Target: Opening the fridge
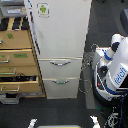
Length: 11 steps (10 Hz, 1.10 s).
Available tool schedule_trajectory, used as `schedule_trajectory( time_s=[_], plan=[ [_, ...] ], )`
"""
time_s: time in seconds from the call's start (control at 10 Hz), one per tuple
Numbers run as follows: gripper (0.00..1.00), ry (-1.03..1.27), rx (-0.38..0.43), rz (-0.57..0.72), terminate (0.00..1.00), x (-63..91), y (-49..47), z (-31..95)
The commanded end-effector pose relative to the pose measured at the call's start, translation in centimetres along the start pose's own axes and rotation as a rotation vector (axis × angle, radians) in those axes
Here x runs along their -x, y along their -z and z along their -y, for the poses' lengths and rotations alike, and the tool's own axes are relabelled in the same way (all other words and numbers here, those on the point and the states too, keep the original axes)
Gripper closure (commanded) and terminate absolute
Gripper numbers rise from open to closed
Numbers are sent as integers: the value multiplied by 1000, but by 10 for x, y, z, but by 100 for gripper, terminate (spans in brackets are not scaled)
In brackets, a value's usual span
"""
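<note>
Fridge [60,30], tall, smooth and off-white, stands in the middle with its large flat upper door shut, a small white sticker [43,9] with a green logo near the top, its writing too blurred to read, and two lower drawers with curved silver handles [60,63]. Just left of it is a tan wooden cabinet [17,62] with green labels on its drawers. At right stands the rounded white-and-blue robot [114,67]; I cannot tell where its hand is or whether it grips anything.

my fridge [59,45] stands tall and off-white, upright, its large upper door shut with a small green-logo sticker near the top. two lower drawers with curved silver handles sit closed.
</note>
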Motion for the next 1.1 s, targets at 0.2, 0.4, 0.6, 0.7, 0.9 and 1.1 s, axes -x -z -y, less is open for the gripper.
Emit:
schedule_trajectory(
  time_s=[0.2,0.4,0.6,0.7,0.9,1.1],
  plan=[
    [0,27,192,-32,0,-60,18,-8],
    [0,34,178,-20,0,-94,18,-18],
    [0,65,144,8,0,-134,7,-30],
    [0,77,130,11,0,-143,4,-33],
    [0,58,74,1,0,-175,0,-59],
    [0,-38,20,-37,0,-210,-9,-104]
  ],
)
